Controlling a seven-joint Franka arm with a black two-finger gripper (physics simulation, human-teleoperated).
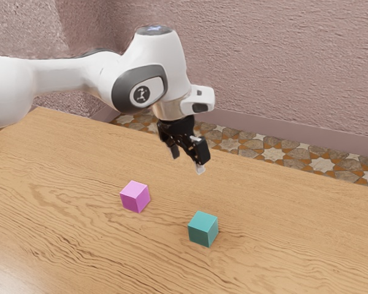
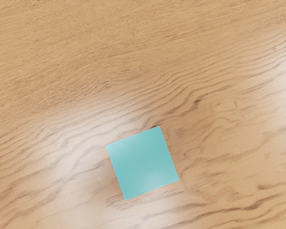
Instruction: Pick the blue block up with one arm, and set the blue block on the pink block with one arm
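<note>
Fingers [image 1: 199,153] of the black gripper [image 1: 187,162] seemed spread apart, nothing between them, as it hung above the wooden table [image 1: 61,202] in the exterior view. Lower down, the blue block [image 1: 203,228] sat on the table, near the pink block [image 1: 135,196] but not touching it, the pink one toward the exterior view's left. In the wrist view, the blue block [image 2: 143,162] lay on the table [image 2: 86,57] beneath the hand, its top face askew to the grain.

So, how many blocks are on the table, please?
2. The pink block lies toward the exterior view's left; the blue block lies right of it, nearer the camera. None appears hidden.
</note>
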